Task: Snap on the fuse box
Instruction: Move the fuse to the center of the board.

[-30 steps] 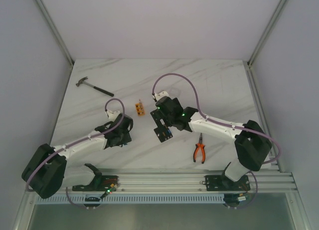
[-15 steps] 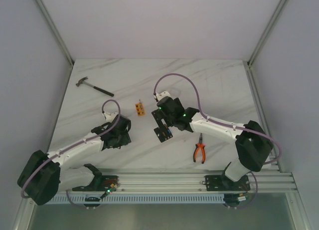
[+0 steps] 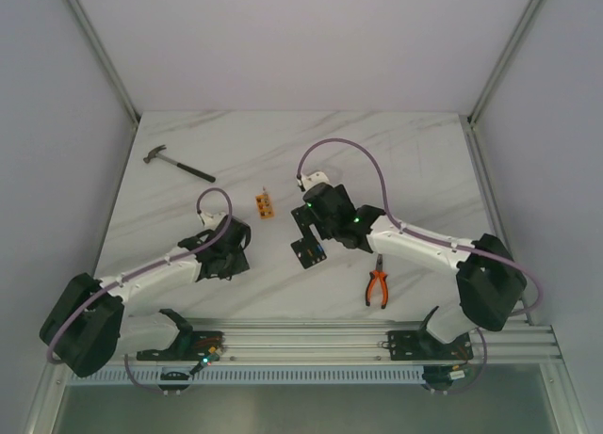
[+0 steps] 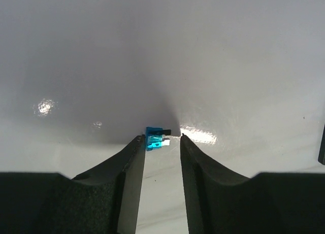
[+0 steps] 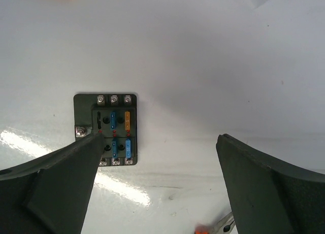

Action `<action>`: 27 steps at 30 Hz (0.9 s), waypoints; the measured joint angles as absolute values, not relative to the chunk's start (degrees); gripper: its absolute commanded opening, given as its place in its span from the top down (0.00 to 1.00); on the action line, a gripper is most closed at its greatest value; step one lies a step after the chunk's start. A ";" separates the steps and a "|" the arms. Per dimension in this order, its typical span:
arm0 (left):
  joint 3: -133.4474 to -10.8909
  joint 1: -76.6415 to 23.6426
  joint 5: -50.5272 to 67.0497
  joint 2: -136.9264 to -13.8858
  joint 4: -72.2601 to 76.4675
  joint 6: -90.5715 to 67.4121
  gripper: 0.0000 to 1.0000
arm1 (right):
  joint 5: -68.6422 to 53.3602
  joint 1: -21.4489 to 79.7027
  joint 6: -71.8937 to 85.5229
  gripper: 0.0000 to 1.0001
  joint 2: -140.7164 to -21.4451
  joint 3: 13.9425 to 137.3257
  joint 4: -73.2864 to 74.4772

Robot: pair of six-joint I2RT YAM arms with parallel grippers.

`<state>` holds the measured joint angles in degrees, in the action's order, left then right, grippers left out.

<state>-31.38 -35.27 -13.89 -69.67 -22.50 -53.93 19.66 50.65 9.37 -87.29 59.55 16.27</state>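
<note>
The fuse box (image 5: 105,130) is a small black square box lying flat on the white marble table, with blue fuses and one orange fuse in its slots. From above, the fuse box (image 3: 307,252) lies just under my right gripper (image 3: 311,234). In the wrist view my right gripper (image 5: 161,137) hangs above it, open wide, and its left finger (image 5: 76,163) covers the box's lower left corner. My left gripper (image 4: 160,139) is low over the table and open. A loose blue fuse (image 4: 154,138) lies between its tips, against the left fingertip (image 4: 136,145) and apart from the right one. From above, my left gripper (image 3: 226,257) is left of the box.
A hammer (image 3: 179,163) lies at the back left. A small orange block (image 3: 265,204) sits behind and left of the fuse box. Orange-handled pliers (image 3: 378,285) lie to the box's right, near the front rail; their tip (image 5: 219,227) shows in the right wrist view.
My right arm has shifted slightly to the right while its gripper stays over the fuse box. My left arm swayed a little and its gripper stays at the same spot. The box has not moved.
</note>
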 measured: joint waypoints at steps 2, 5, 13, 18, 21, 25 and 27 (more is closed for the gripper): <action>-31.38 -35.27 -13.87 -69.84 -22.26 -53.91 0.61 | 19.75 50.61 9.37 0.00 -86.76 59.53 15.97; -31.62 -35.68 -13.93 -70.41 -22.09 -53.87 0.62 | 19.75 50.57 9.37 0.00 -86.70 59.48 15.64; -35.75 -38.28 -13.91 -76.14 -21.56 -52.62 0.69 | 19.75 50.43 9.37 0.00 -86.70 58.48 15.33; -39.40 -40.93 -13.30 -81.38 -18.83 -51.96 0.70 | 19.79 50.19 9.39 0.00 -86.46 57.91 15.31; -42.59 -42.61 -12.62 -85.52 -16.38 -51.20 0.72 | 19.77 50.13 9.39 0.00 -86.06 57.78 15.31; -46.24 -43.99 -11.22 -90.19 -12.97 -49.10 0.74 | 19.77 50.06 9.41 0.00 -85.27 57.76 15.31; -47.09 -44.21 -10.41 -91.44 -11.31 -47.90 0.71 | 19.75 50.09 9.41 0.00 -84.66 57.56 15.33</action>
<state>-47.09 -44.21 -10.41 -91.44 -11.31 -47.90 19.75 50.09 9.41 -84.66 57.56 15.33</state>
